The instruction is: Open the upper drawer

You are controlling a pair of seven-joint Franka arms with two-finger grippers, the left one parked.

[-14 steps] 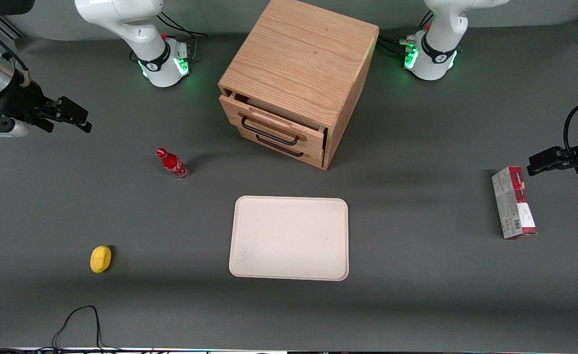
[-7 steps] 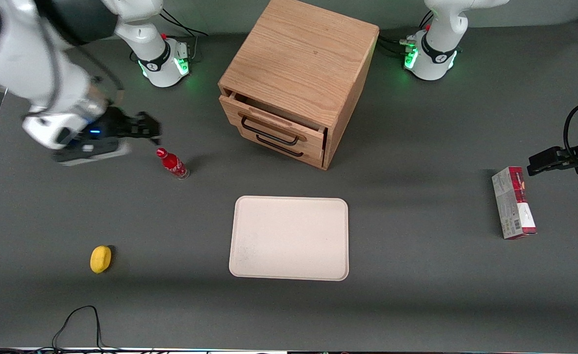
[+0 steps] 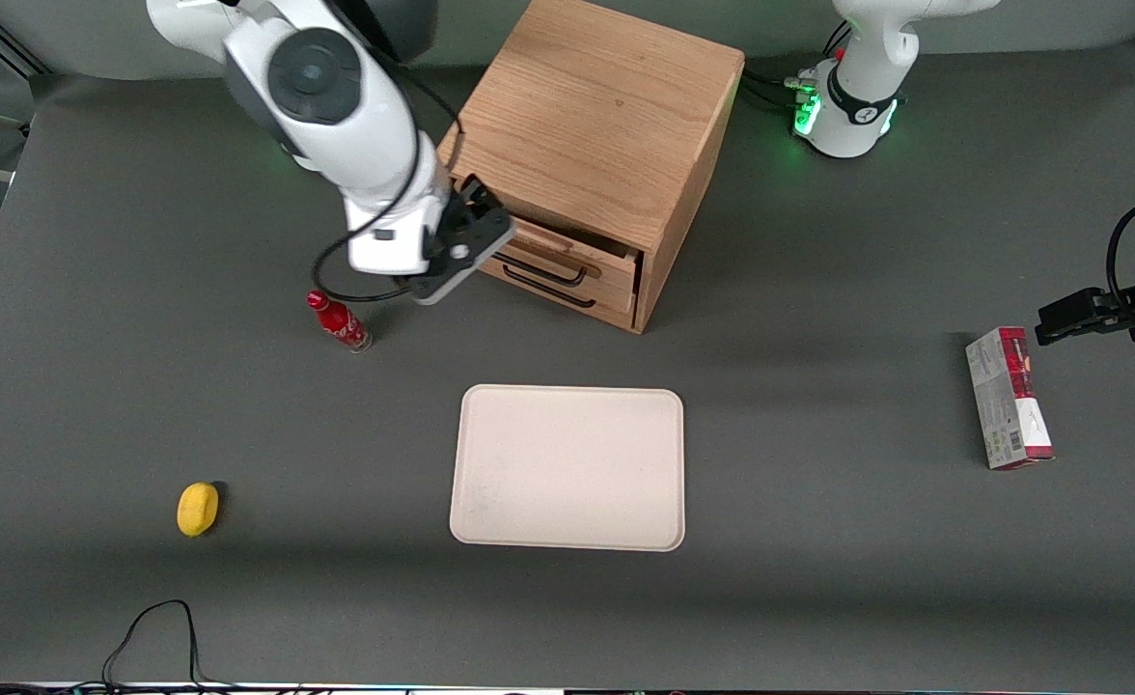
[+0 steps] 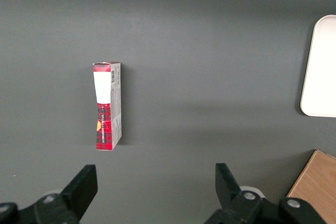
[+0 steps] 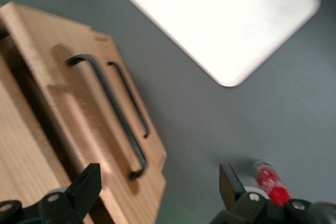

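Observation:
The wooden cabinet (image 3: 592,106) stands at the back middle of the table. Its upper drawer (image 3: 611,259) is out by a narrow gap and has a black wire handle (image 3: 550,274) on a wooden strip. The lower drawer's handle (image 3: 553,292) is just beneath. My right gripper (image 3: 481,214) hangs in front of the upper drawer, at the end toward the working arm, and hides that end. In the right wrist view the upper handle (image 5: 113,114) and lower handle (image 5: 131,100) lie close before the gripper (image 5: 159,177). Its fingers (image 5: 90,178) are wide open and hold nothing.
A red bottle (image 3: 339,321) stands beside the gripper, nearer the front camera; it also shows in the right wrist view (image 5: 270,182). A cream tray (image 3: 568,468) lies in front of the cabinet. A yellow lemon (image 3: 198,508) and a red-and-grey box (image 3: 1008,398) lie toward the table's ends.
The right arm has swept in from the working arm's end of the table to the cabinet's front. The drawer's gap looks the same.

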